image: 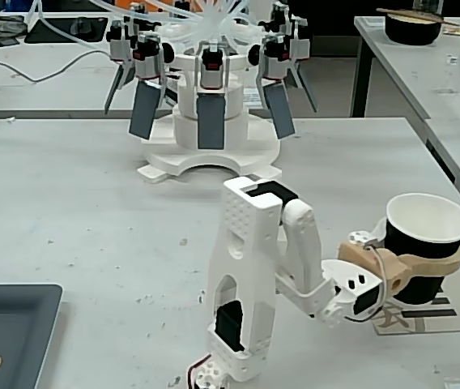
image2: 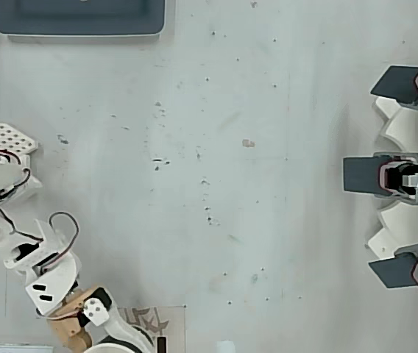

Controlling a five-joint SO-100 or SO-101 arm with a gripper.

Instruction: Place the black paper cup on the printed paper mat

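The black paper cup (image: 416, 245) stands upright at the right of the fixed view, its white inside showing. My gripper (image: 440, 261) is shut on it, with one tan finger (image: 424, 266) wrapped across its front. The cup's base is right over the printed paper mat (image: 445, 312), a beige sheet with black bars. I cannot tell whether the base touches the mat. In the overhead view only the cup's white rim (image2: 124, 344) shows at the bottom edge, beside the mat (image2: 146, 322) and the tan fingers (image2: 69, 332).
A dark grey tray (image: 11, 324) lies at the front left of the fixed view and at the top left overhead (image2: 76, 18). A white device with several dark paddles (image: 210, 105) stands at the back. A dark bowl (image: 412, 28) sits on another table.
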